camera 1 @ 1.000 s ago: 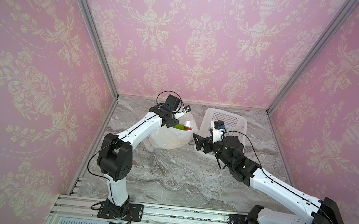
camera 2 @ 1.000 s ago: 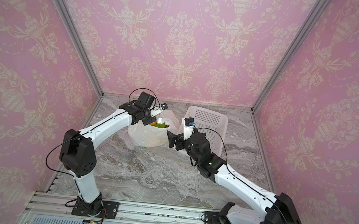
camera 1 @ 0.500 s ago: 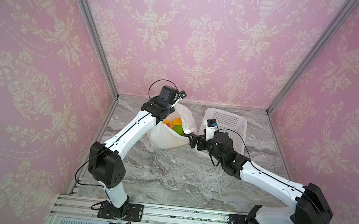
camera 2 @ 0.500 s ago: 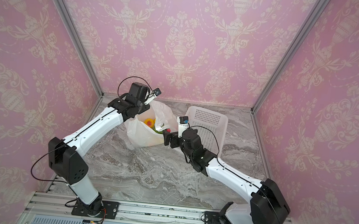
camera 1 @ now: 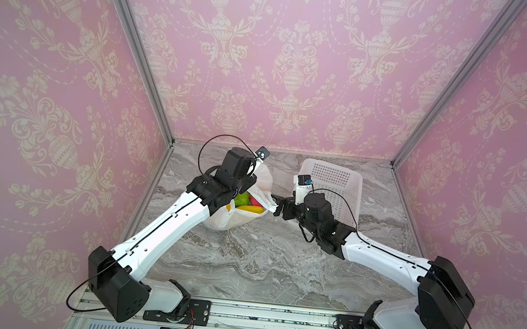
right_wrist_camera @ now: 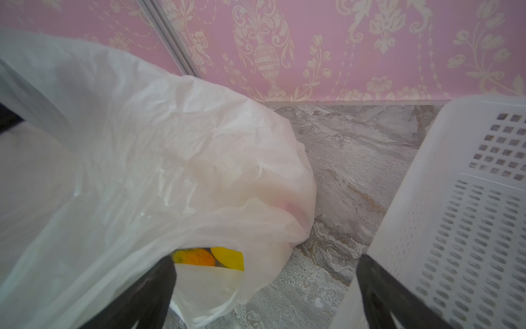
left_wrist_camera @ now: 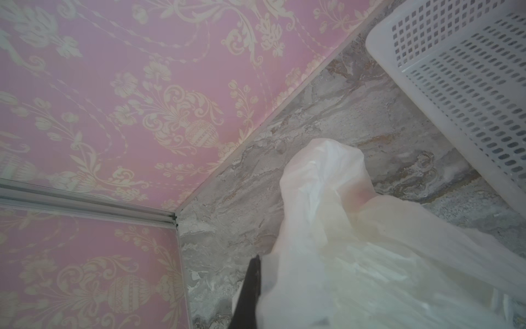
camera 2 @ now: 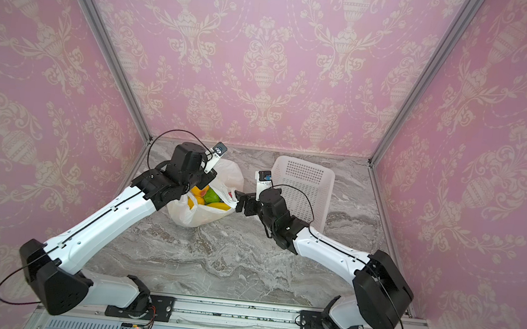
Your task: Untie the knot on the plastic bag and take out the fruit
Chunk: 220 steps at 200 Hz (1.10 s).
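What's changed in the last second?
The left tool, shut on the plastic bag, has pulled its rim leftward and up, widening the mouth and baring more fruit. The right tool edged toward the bag, open as before. The basket stayed put.

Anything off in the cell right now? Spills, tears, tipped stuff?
Nothing stands out. The plastic bag sits open on the table, the fruit inside, none spilled; the basket beside it looks upright.
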{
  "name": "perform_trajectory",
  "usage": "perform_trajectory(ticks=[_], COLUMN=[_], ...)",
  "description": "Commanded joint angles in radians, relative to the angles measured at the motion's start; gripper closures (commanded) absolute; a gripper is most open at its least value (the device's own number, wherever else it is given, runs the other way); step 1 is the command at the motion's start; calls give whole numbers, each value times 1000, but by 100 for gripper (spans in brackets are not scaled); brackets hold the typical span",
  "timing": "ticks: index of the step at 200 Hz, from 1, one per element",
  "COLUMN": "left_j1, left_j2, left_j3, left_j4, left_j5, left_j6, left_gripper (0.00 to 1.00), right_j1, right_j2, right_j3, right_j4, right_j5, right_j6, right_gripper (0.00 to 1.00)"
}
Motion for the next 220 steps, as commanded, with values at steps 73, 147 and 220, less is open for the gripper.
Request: perform_trajectory(ticks=[73,147,220], left_j1=[3,3,3], left_j2=[-40,-60,-80], left_j3=[-51,-65,-96], left_j4=[-51,-38,-8], left_j5=[163,164,173], left_j6=[-161,-150,-129], left_gripper=[100,100,100], right_j1=[40,135,139], right_j2=[-374,-282,-2], right_j3=[-163,-74,106], right_j4=[-15,-144,-158], right_j5=[-79,-111,133], right_j6=[-309,-497,-424], right_gripper=[0,0,21])
